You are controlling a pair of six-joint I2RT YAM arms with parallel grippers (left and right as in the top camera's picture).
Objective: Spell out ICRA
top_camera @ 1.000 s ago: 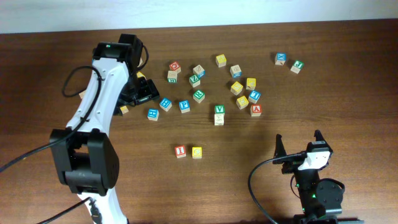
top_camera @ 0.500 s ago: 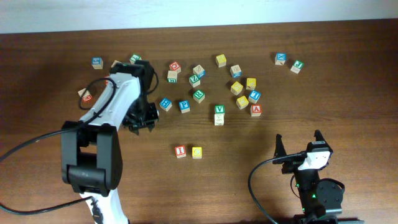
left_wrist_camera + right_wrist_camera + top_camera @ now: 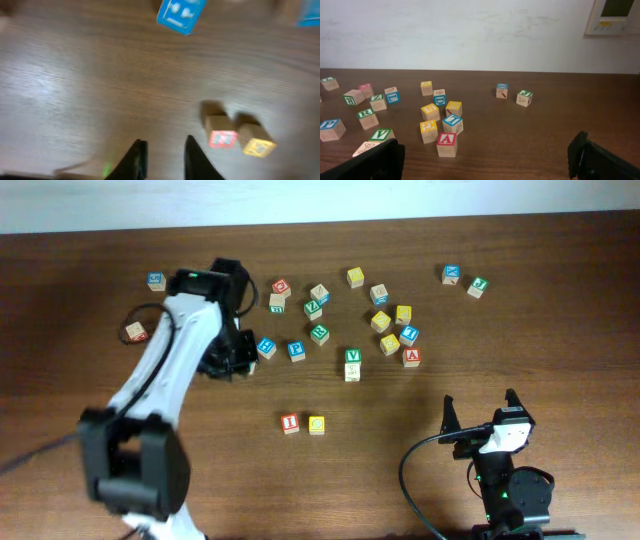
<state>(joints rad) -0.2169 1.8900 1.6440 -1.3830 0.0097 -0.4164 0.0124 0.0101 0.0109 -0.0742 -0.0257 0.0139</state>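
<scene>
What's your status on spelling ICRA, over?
Left gripper narrowly open, empty; right gripper open, away from cubes. I and C side by side; R and A unplaced. Blue cube close beside R.

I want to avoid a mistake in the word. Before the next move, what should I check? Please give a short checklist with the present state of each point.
1. I cube and C cube side by side, in order: ok.
2. Table right of the C cube free for the next letter: ok.
3. R cube letter up, not stacked: ok.
4. A cube has room for fingers: cannot tell, a yellow cube sits close.
5. Left end effector empty: ok.
6. Right end effector open, away from the cubes: ok.
</scene>
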